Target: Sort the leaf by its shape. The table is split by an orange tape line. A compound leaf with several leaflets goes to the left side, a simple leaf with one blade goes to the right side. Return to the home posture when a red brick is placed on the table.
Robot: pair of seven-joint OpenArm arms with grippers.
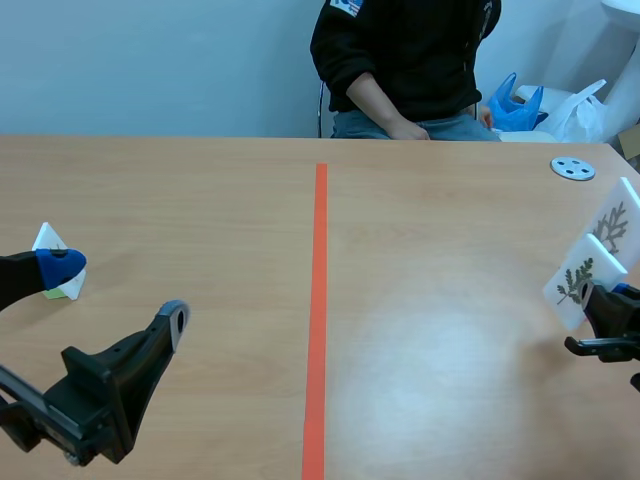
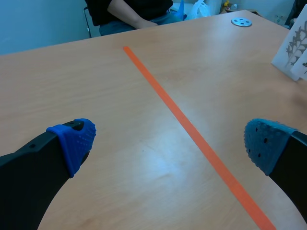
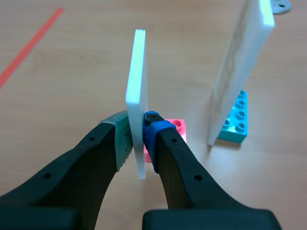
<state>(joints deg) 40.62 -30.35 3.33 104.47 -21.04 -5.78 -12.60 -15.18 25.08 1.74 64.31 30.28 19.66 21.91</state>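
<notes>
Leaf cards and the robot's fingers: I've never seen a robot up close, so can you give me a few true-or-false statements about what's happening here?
1. The right fingers are shut on a white card. True.
2. The left fingers hold a card too. False: they stand open with nothing between them.
3. That white card is left of the orange tape line. False: it is on the right side.
4. A second card stands on a cyan brick. True.

White card (image 1: 575, 283) printed with dark green compound leaf; pink studded brick (image 3: 178, 125), turquoise brick (image 3: 236, 120); orange tape line (image 1: 319, 320); tan wooden table (image 1: 450, 350).
</notes>
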